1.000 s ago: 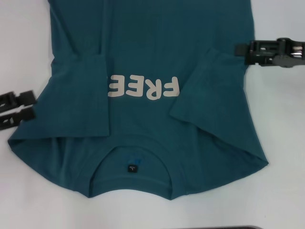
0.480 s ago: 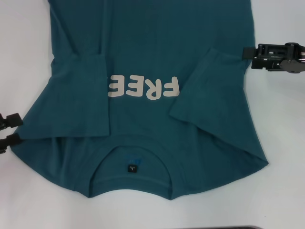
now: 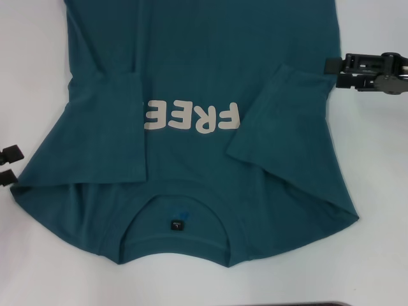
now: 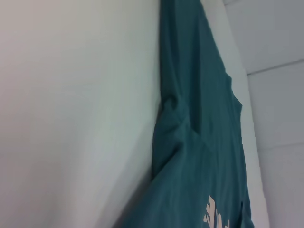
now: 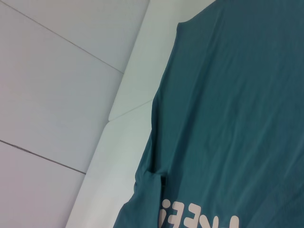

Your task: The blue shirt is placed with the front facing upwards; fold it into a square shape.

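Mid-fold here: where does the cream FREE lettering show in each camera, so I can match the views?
Head view: the lettering sits mid-frame, upside down, its left end partly covered by a folded-in sleeve.
Left wrist view: only a sliver of the lettering at the bottom edge.
Right wrist view: the lettering runs along the bottom edge.
Shared landmark: the blue shirt on the white table.

Black left gripper, black angular right gripper
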Robot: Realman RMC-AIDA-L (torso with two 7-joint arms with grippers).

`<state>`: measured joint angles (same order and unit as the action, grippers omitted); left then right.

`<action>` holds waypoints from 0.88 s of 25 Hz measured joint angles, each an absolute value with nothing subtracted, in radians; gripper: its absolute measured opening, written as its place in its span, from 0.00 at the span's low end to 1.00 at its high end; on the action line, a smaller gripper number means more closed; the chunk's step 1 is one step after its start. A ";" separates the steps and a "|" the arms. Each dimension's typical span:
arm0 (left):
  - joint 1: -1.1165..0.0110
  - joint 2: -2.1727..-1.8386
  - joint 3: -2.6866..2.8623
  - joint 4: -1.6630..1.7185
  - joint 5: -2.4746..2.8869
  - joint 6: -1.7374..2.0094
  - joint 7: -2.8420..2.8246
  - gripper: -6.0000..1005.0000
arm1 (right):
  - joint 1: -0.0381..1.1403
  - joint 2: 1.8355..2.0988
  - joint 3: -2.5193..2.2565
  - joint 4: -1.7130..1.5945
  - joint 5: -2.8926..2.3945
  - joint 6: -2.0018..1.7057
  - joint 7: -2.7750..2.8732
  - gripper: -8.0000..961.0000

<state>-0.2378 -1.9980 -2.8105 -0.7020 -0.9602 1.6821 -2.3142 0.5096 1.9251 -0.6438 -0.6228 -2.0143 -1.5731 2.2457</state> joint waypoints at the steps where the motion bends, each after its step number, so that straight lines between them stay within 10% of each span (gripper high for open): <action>1: -0.242 -1.997 -2.810 -0.703 -0.960 1.680 -2.282 0.79 | 0.510 1.925 -0.644 -0.623 -2.014 -1.573 2.246 0.95; 22: -0.247 -2.006 -2.793 -0.695 -0.926 1.538 -2.223 0.79 | 0.507 1.925 -0.623 -0.623 -2.014 -1.577 2.248 0.95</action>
<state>-0.2472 -2.0061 -2.7931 -0.6955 -0.9255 1.5379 -2.2229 0.5074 1.9251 -0.6227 -0.6228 -2.0141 -1.5770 2.2483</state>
